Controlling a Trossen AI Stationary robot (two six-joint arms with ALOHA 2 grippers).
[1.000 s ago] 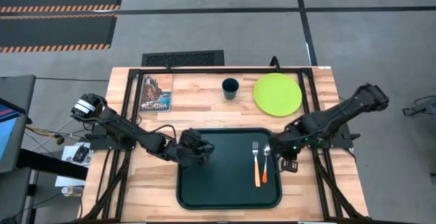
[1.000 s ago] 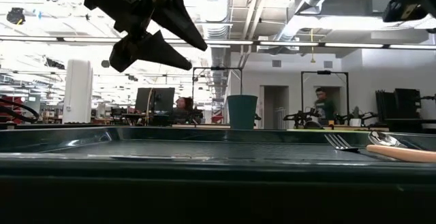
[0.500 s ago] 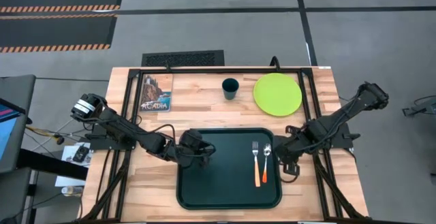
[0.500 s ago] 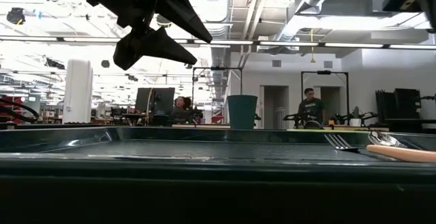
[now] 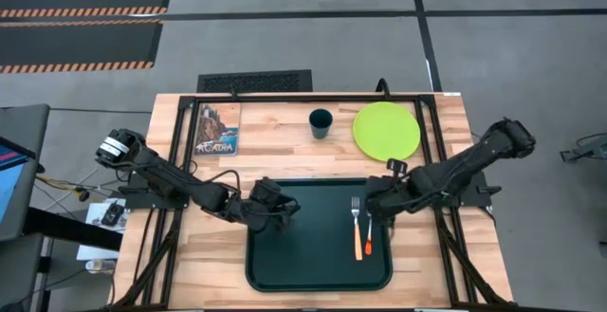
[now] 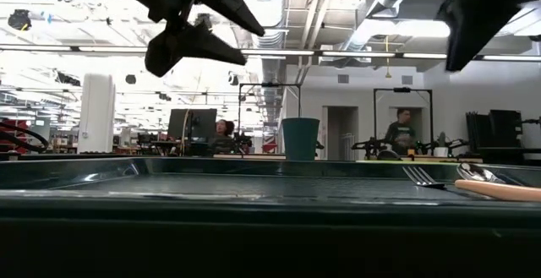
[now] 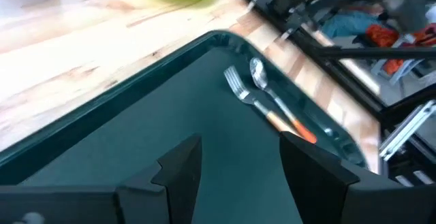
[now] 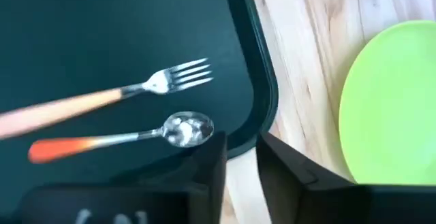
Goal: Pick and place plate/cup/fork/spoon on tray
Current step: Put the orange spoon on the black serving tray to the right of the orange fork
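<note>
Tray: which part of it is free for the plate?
The dark green rectangular tray is bare from its left rim to the orange-handled fork; the left claw hovers over its far-left corner. The right strip is crowded: fork, orange-handled spoon, right claw.

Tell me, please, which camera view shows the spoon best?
The right wrist view: the spoon shows whole, bowl and handle, beside the fork. The left wrist view shows it smaller, the high view partly hidden, the low view only edge-on.
</note>
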